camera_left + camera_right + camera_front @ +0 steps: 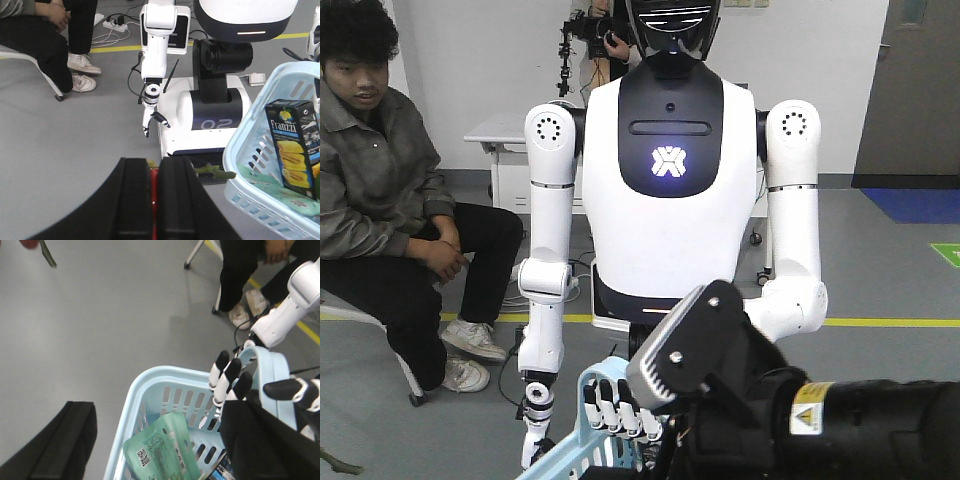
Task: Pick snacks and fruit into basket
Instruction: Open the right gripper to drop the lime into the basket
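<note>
The Franzzi box (295, 142) stands upright inside the light blue basket (240, 150), with a teal pouch (162, 452) lying beside it; the box looks light and stiff, best taken across its narrow sides; the pouch seems soft and slippery. The left gripper (154, 200) is clenched on something thin and red. The right gripper (150, 440) stands released above the basket. A humanoid's white hand (227, 375) holds the basket handle over grey floor (100, 315); a seated person (380, 170) watches.
</note>
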Robot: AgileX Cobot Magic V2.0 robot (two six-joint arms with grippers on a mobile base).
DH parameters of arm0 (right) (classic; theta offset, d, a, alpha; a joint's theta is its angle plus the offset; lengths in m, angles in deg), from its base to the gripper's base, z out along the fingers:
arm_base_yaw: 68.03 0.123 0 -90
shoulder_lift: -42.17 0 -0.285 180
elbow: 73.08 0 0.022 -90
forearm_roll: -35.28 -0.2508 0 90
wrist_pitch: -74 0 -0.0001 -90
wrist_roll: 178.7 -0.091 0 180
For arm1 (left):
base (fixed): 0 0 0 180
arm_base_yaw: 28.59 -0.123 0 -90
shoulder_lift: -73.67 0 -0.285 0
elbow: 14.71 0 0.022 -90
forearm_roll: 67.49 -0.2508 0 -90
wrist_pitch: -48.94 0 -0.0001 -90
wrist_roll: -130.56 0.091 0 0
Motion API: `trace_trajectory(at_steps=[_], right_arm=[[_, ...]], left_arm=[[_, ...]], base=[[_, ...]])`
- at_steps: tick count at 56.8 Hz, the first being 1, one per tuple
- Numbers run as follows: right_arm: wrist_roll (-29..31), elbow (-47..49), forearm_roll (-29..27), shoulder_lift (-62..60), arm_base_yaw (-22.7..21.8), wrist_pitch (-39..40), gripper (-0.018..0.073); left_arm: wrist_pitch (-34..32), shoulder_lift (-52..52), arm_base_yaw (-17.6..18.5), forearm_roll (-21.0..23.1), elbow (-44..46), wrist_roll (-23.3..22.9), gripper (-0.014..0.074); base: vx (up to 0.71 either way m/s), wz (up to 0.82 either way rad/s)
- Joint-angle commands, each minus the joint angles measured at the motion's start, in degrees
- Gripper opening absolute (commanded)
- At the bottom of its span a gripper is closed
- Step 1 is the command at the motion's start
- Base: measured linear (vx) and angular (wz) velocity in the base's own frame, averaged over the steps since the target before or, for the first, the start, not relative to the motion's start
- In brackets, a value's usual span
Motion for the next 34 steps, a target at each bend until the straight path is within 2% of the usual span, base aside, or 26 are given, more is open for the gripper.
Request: trace_trajectory(at_steps=[1, 6, 11, 15, 19, 24, 29, 34], right_arm=[[0.0, 1.7, -0.4, -5.6, -0.2, 3.1, 0.053], [-2.4, 1.7, -0.2, -9.5, -0.9, 2.6, 0.0506], [-7.5, 1.7, 1.8, -13.2, -4.3, 0.0, 0.0488], [-14.0, 1.7, 6.4, -15.7, -8.1, -3.8, 0.0476], [-20.7, 1.7, 13.3, -17.7, -13.0, -8.3, 0.0465], [-25.8, 1.7, 19.3, -20.1, -18.0, -13.0, 0.0456], [-28.7, 1.7, 21.2, -22.7, -21.6, -14.7, 0.044], [-30.3, 1.7, 21.9, -25.1, -24.2, -15.4, 0.0417]], left_arm=[[-4.8, -0.2, 0.1, -0.2, 1.9, -0.2, -0.0006], [-4.8, -0.2, 0.1, -0.2, 1.9, -0.2, -0.0006], [-4.8, -0.2, 0.1, -0.2, 1.9, -0.2, -0.0006], [-4.8, -0.2, 0.1, -0.2, 1.9, -0.2, -0.0006], [-4.8, -0.2, 0.1, -0.2, 1.9, -0.2, -0.0006], [-5.0, -0.2, 0.1, -0.1, 1.9, -0.2, -0.0006], [-6.3, -0.2, 0.1, 0.7, 1.9, -0.2, -0.0006], [-8.3, -0.8, 0.1, 4.1, 1.9, -0.2, -0.0006]], base=[[0.0, 0.0], [0.0, 0.0], [0.0, 0.0], [0.0, 0.0], [0.0, 0.0], [0.0, 0.0], [0.0, 0.0], [0.0, 0.0]])
